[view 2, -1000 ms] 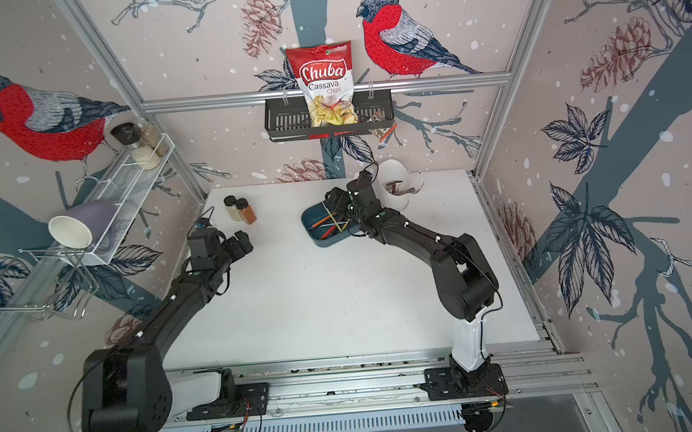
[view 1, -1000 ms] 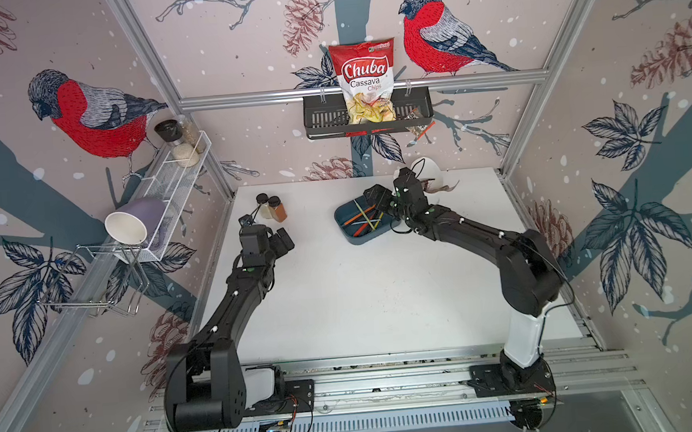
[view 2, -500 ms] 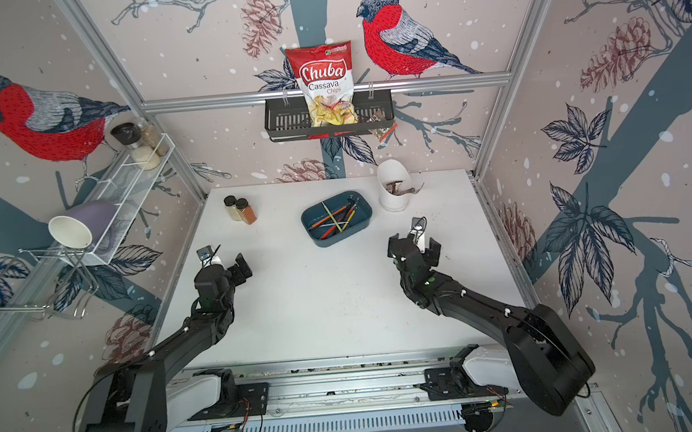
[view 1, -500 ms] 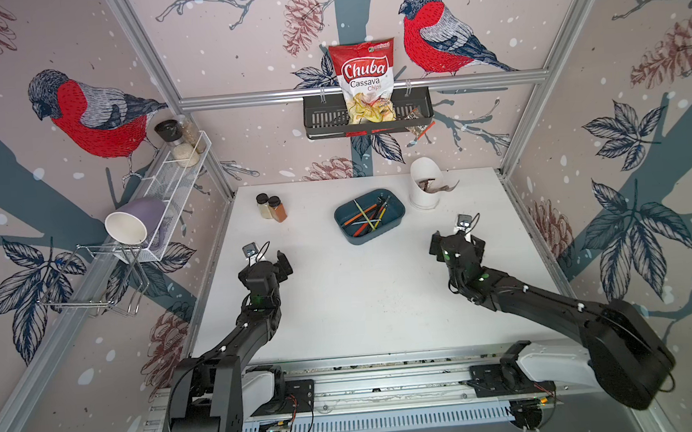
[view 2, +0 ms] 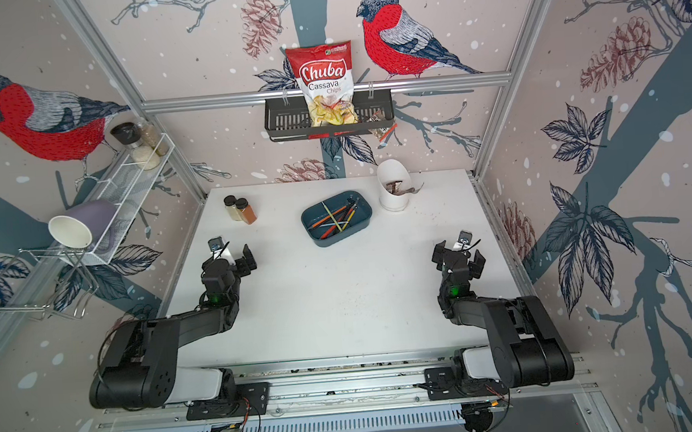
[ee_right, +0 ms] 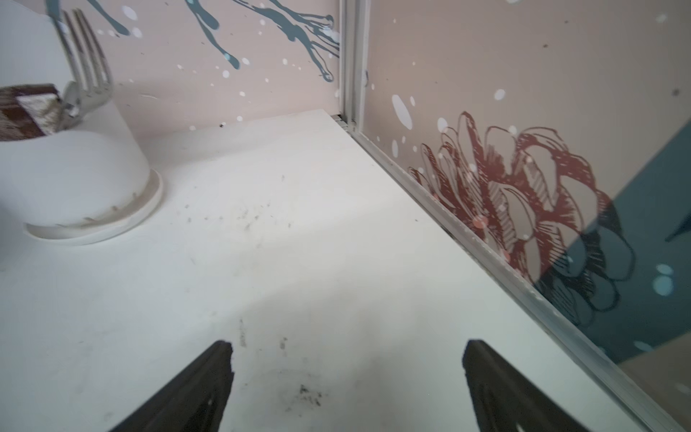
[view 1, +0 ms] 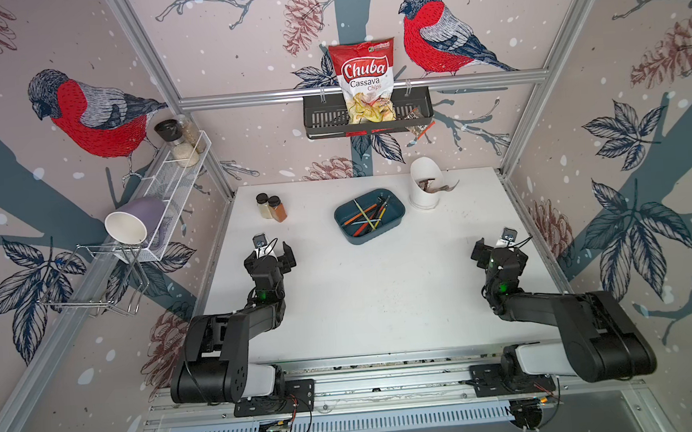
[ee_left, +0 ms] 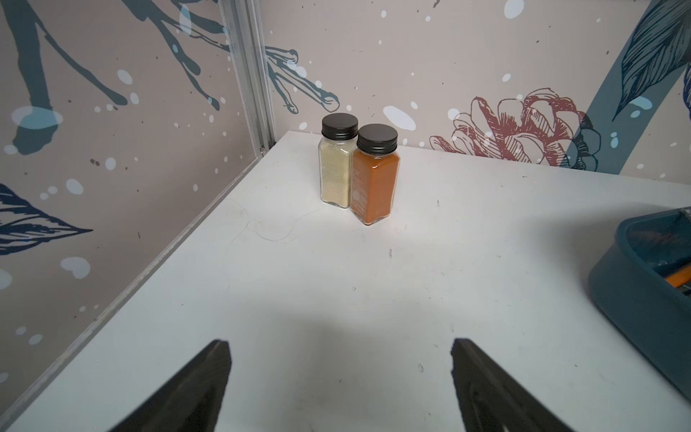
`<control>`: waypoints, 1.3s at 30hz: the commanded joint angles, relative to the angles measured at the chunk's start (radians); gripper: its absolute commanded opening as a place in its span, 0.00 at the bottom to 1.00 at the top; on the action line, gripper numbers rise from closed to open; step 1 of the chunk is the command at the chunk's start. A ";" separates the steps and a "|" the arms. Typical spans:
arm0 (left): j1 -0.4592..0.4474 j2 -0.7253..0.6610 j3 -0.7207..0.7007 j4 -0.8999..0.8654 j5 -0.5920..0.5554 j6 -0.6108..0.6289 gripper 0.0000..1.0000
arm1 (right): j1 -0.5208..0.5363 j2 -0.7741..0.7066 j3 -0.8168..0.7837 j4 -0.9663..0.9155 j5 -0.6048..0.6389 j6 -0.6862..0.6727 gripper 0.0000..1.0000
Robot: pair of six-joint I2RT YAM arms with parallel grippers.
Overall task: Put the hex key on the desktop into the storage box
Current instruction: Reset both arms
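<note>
**Item: hex key.** None lies loose on the desktop [view 1: 383, 298] in any view. Judged to be among the thin coloured rods [view 1: 367, 217] in the storage box. Which rod it is cannot be told at this size.

**Item: storage box** [view 1: 362, 239]. Dark teal tray at 12 o'clock from the desktop's centre, seen in both top views [view 2: 329, 242]. Holds orange, yellow, red and black rods lying crossed. One corner shows in the left wrist view [ee_left: 635, 284].

**Item: left gripper** [view 1: 271, 255]. At 9 o'clock, over bare desktop. Jaws spread wide with nothing between them, as the wrist view confirms [ee_left: 340, 348].

**Item: right gripper** [view 1: 501, 252]. At 3 o'clock, near the side rail. Jaws spread wide and empty [ee_right: 347, 348].

**Other stock.** Two spice jars [view 1: 271, 207], pale and orange, touching each other, at 11 o'clock. White cup [view 1: 425, 186] at 1 o'clock, just beside the box, with a fork [ee_right: 88, 56] in it.

**Step in hand.** Judged to be the close of the task: the key is in the box and both arms stand clear of it.

**Next move calls for.** Probably only a check that no key sits hidden under an arm. If one did, picking it up would need a low, narrow pinch flat against the desktop, then a carry towards 12 o'clock and a release inside the rim.
</note>
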State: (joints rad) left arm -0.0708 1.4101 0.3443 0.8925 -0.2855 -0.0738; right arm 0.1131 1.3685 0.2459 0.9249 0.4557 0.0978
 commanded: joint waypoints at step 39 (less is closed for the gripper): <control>0.020 0.114 -0.093 0.317 0.034 0.035 0.98 | -0.073 0.152 -0.025 0.326 -0.202 -0.013 1.00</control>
State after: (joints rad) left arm -0.0555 1.5272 0.2470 1.1831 -0.2577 -0.0296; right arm 0.0406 1.5139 0.2188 1.2030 0.2558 0.0856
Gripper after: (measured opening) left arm 0.978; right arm 0.999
